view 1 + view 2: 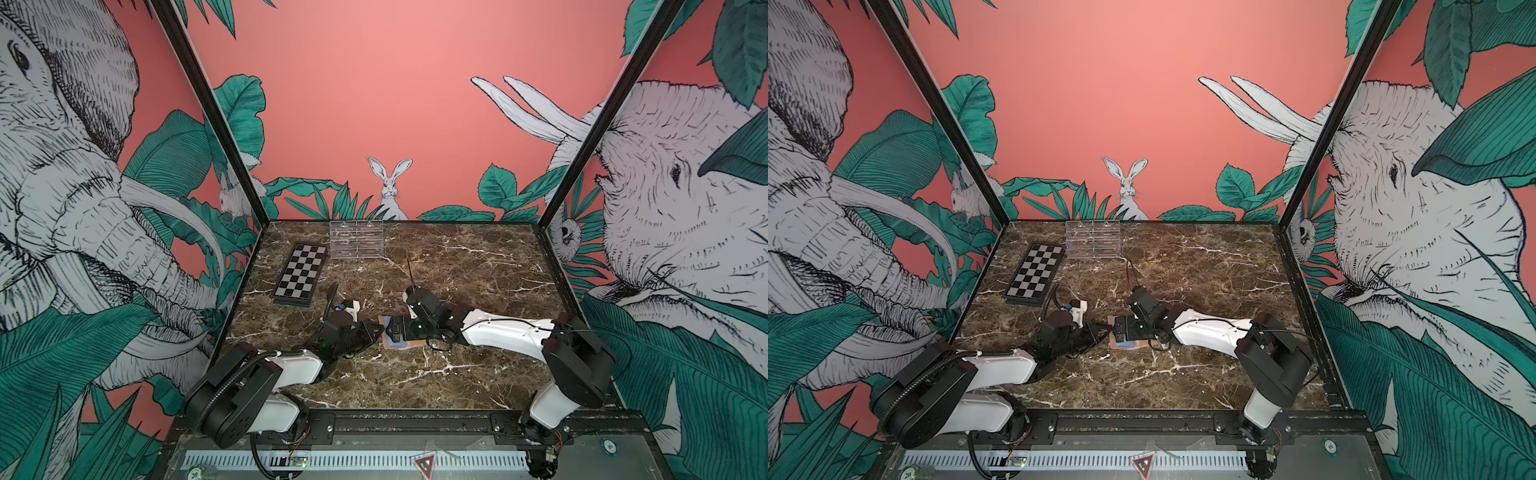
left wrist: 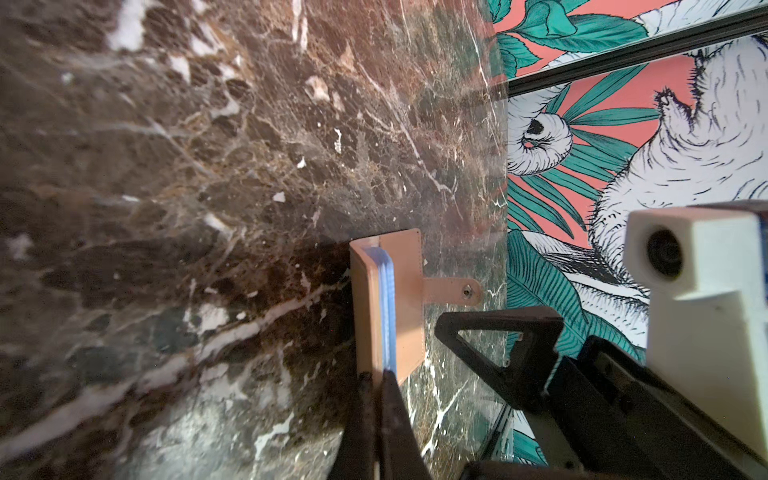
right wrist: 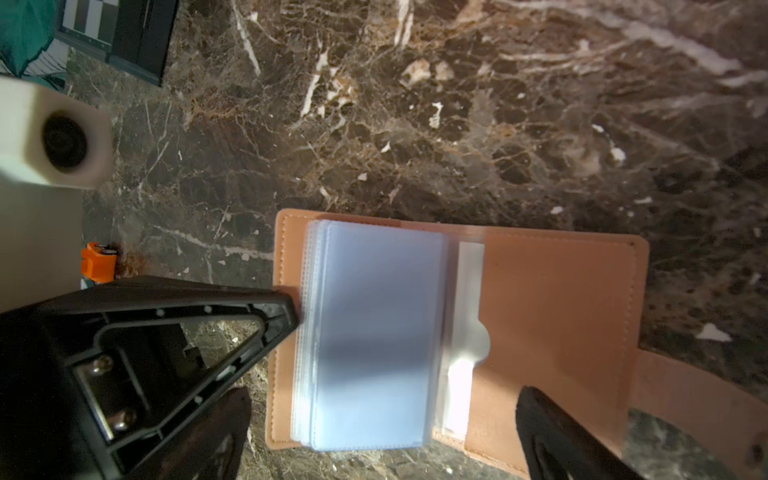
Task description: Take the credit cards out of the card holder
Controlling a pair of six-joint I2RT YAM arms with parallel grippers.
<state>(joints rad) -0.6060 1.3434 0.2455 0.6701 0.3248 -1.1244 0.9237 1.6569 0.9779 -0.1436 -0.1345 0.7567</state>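
The left end effector (image 2: 376, 380) pinches the left edge of the open card holder (image 3: 561, 311), likely steadying it mid-surface (image 3: 457, 124). The right end effector (image 3: 386, 395) hangs spread above the sleeved credit cards (image 3: 374, 332).

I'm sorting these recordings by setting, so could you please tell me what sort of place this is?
Probably a lab test booth for a bimanual robot: printed jungle wallpaper panels in a black frame enclose a marble-look tabletop, and the left arm and right arm sit on a front rail.
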